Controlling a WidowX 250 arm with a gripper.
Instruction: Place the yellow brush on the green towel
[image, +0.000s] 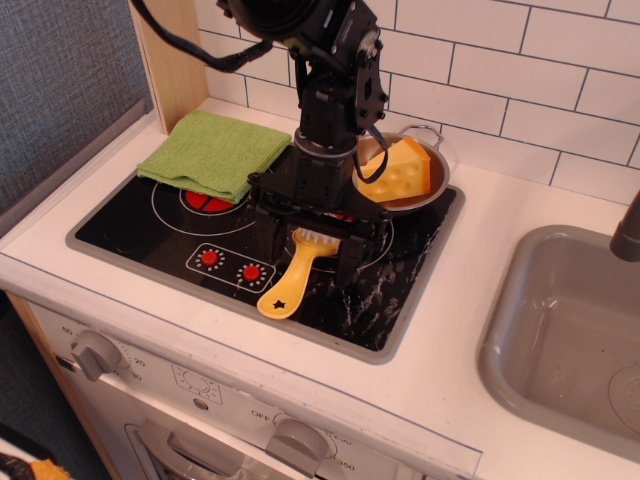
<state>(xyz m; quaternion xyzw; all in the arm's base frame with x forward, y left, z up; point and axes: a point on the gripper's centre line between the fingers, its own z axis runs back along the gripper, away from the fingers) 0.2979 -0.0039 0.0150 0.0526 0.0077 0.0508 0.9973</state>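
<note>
You're at the grasp: your hand (312, 258), fingers apart, straddles the small yellow plastic brush (296, 274) lying on the black hob. Close, lift, carry toward ten o'clock onto the folded light-green towel (215, 153).

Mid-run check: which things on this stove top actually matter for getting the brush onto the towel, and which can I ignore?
Matters:
yellow brush, lying on the hob between the open fingers
green towel, back left
gripper, straddling the brush's bristle end

Ignore:
cheese wedge
metal pan holding it
sink, right
</note>
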